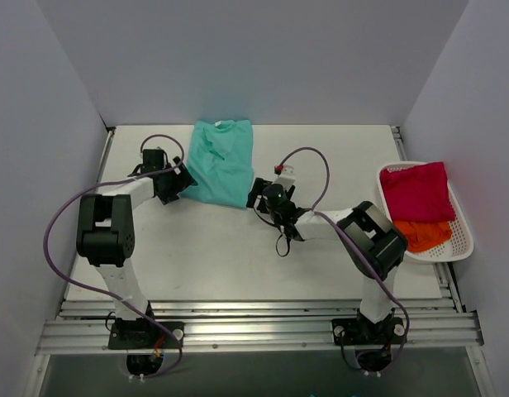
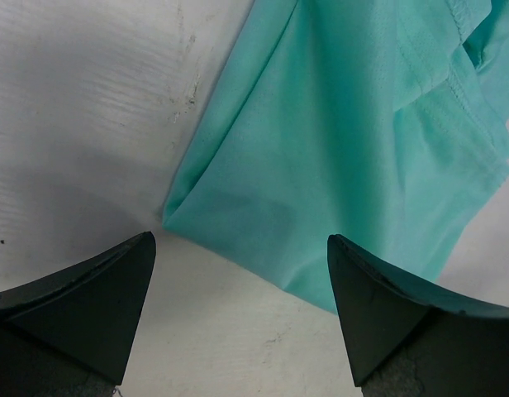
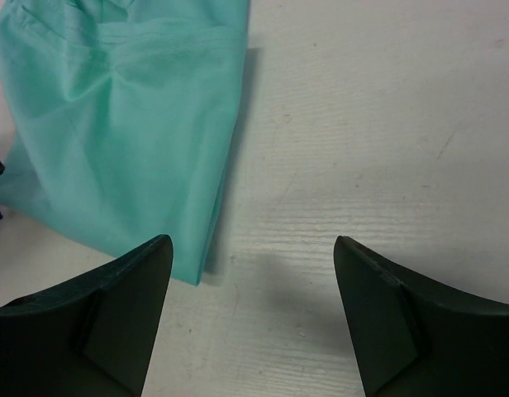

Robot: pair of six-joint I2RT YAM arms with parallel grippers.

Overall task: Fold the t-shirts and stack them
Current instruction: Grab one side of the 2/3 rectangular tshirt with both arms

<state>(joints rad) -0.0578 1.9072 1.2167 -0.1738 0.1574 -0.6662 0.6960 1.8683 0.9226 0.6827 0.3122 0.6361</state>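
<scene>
Lying folded lengthwise, far-centre of table (image 1: 337, 157): teal t-shirt (image 1: 223, 161), long axis near-to-far, collar twd far edge
Near hem is flanked by left gripper (image 1: 180, 180) at L corner & right gripper (image 1: 255, 195) at R corner, both spread wide, nothing held

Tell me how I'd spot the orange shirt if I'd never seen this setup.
Look to the right edge of the table, where a white slotted basket sits. Two shirts lie inside it. The orange t-shirt is at the near end, partly covered by the magenta-red t-shirt, unlike the teal t-shirt out on the table.
</scene>
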